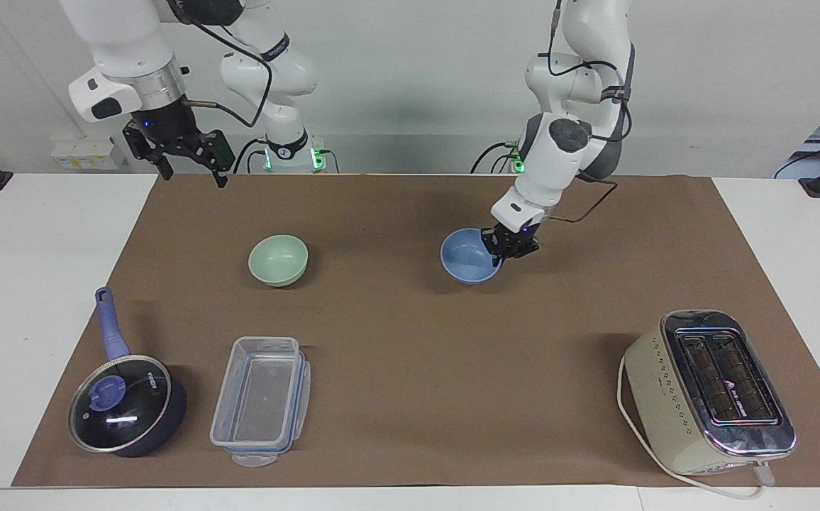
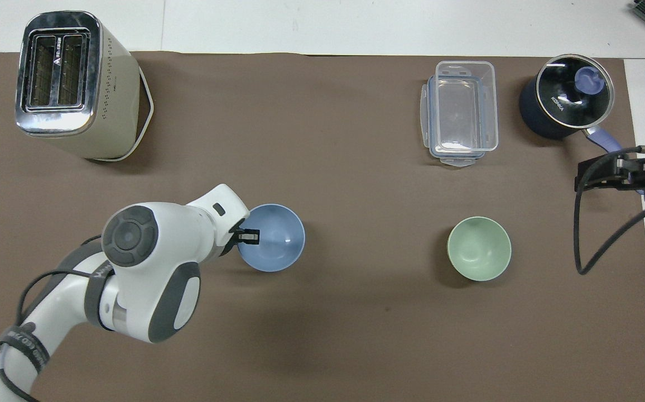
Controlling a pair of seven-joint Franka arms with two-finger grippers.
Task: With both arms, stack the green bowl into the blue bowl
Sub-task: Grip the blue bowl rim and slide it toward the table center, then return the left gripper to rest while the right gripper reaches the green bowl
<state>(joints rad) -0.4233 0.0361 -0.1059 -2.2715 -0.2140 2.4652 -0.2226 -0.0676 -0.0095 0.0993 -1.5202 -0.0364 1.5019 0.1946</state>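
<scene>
Brown mat: left gripper (image 1: 503,253) pinches only the blue bowl's (image 1: 468,256) rim, well apart from the green bowl (image 1: 278,260), so it may tip or slip free; right gripper (image 1: 184,157) waits wide open.

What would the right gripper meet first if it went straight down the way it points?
Probably the brown mat well in from its edge closest to the robots: the right gripper hangs open over the mat, pointing down, with nothing under it. The green bowl sits well off that line.
</scene>
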